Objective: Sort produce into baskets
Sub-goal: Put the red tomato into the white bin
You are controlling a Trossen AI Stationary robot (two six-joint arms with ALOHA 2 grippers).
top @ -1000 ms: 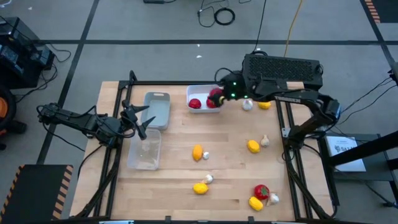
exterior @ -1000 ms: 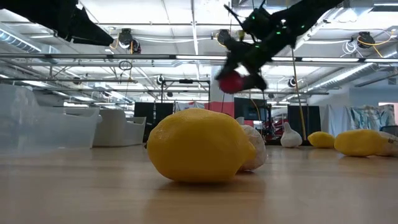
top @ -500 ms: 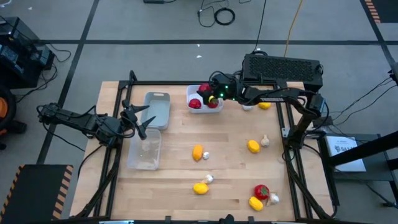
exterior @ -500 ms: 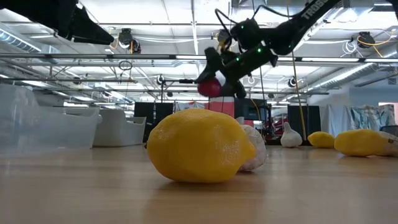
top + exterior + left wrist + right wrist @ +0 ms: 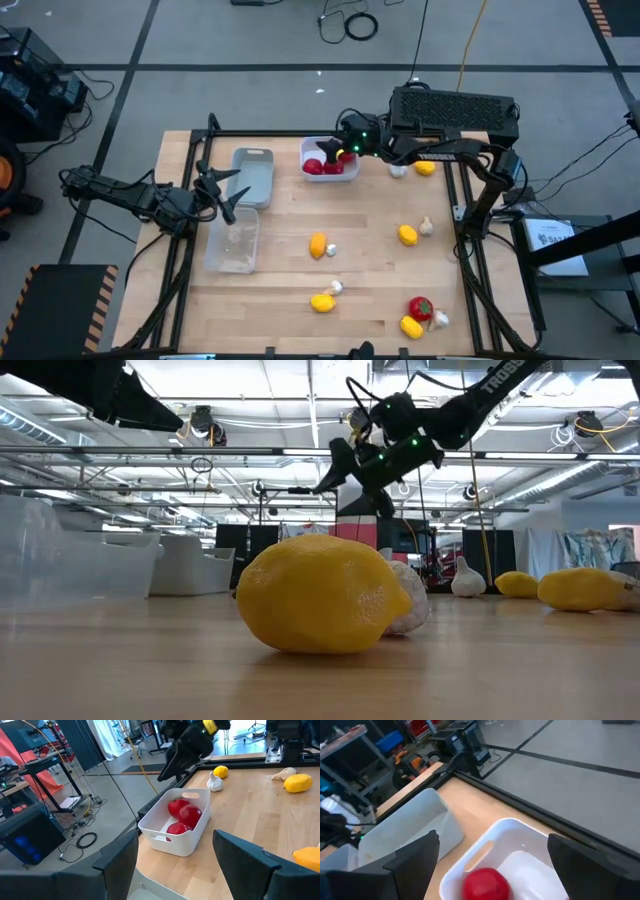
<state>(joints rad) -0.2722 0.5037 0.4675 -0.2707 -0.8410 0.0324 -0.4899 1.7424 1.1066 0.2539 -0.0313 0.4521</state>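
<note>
The white basket (image 5: 330,160) stands at the table's far edge with three red fruits (image 5: 181,815) in it. My right gripper (image 5: 335,150) hovers open just above it, nothing between its fingers (image 5: 345,460); one red fruit (image 5: 486,882) lies in the basket right below. My left gripper (image 5: 228,195) waits open at the table's left, beside the grey basket (image 5: 252,175) and the clear basket (image 5: 232,240). Lemons and garlic bulbs lie scattered on the wood, among them an orange lemon (image 5: 318,245) and a red fruit (image 5: 420,308).
A black box with a grille (image 5: 455,112) stands behind the table's far right corner. Near it lie a garlic bulb (image 5: 398,170) and a lemon (image 5: 425,168). More lemons (image 5: 407,235) (image 5: 322,302) (image 5: 410,326) with garlic bulbs beside them lie toward the near right.
My right gripper has carried a red fruit toward the table's left, over the white basket, tipping its fingers up, nearer to level. It has let the fruit go, and the fruit now lies in the white basket.
</note>
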